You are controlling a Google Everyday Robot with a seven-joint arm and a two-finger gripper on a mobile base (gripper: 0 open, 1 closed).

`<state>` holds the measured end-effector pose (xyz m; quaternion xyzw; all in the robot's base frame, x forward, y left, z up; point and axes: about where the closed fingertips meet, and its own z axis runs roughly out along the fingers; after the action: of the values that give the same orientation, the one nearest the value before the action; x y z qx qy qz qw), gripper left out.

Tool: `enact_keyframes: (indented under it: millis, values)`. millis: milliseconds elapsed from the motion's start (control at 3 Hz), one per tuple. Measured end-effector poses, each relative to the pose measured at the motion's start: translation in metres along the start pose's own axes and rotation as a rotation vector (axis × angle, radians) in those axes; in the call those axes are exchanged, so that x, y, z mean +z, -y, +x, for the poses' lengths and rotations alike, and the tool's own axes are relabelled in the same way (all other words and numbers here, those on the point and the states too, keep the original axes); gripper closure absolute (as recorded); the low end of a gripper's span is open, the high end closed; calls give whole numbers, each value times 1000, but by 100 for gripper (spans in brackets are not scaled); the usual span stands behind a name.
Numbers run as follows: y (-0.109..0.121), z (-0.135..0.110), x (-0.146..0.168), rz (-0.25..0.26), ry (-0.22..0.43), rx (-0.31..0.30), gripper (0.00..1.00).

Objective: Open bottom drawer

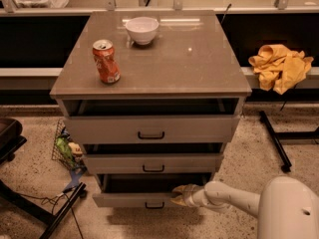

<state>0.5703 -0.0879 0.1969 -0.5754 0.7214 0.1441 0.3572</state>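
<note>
Three-drawer cabinet (pixel 149 78), and the bottom drawer (pixel 124 199) is slid partly out down by the floor. The gripper (pixel 175 195) sits at its front's top edge, right of centre; can't tell if it's clamping.

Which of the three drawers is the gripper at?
The bottom drawer, the lowest, with the narrowest-looking front. The gripper sits at its top edge, just right of its black handle; the middle drawer and top drawer lie above it.

Red soda can (pixel 106 61) stood left-front of white bowl (pixel 142 30) atop grey cabinet (pixel 189 63); gripper (pixel 180 195) lay at the front top edge of grey-beige bottom drawer (pixel 124 199).
</note>
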Motion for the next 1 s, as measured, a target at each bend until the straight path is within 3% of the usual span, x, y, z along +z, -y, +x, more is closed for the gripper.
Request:
enact_keyframes:
  millis: [333, 667, 1000]
  values:
    - [0, 0, 0, 0, 1, 1, 100]
    - [-24, 8, -18, -23, -21, 44, 100]
    - [-25, 9, -18, -24, -22, 46, 100]
